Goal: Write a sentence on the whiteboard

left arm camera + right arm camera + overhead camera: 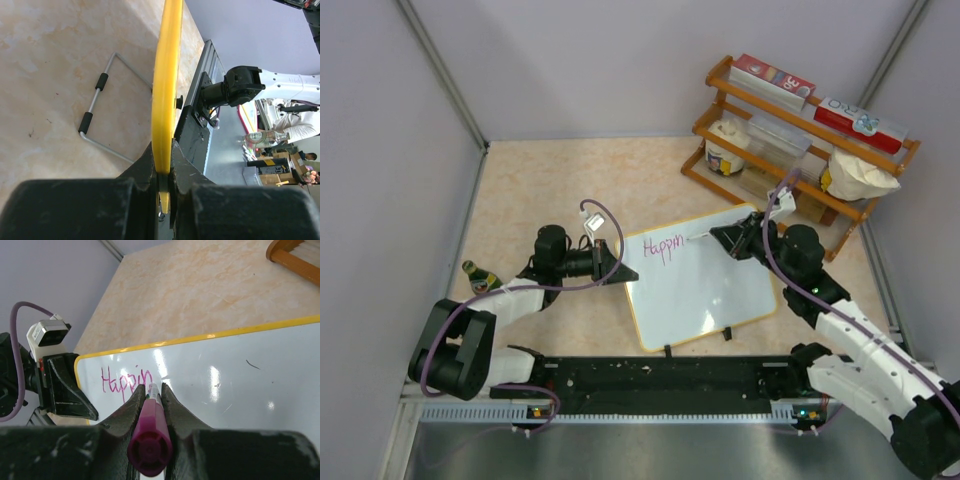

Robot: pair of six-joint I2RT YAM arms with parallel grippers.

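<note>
Whiteboard (705,290) sat on table (540,190) between both arms, skewed in the top view, with a yellow frame all round. Left gripper (162,167) was clamped on its left frame edge, and the board showed edge-on between the fingers in the left wrist view. Right gripper (151,390) was closed around a magenta marker (150,440), butt end toward the camera, tip at the board surface. Writing (126,379) read "Happin" in magenta near the board's top-left corner, with the last letter right at the tip. Wire stand (97,107) with two black sleeves propped up the board from behind. Wooden rack (790,160) stood far right, apart from the board. Red-and-white boxes (775,78) sat on its top shelf, print too small to read.
</note>
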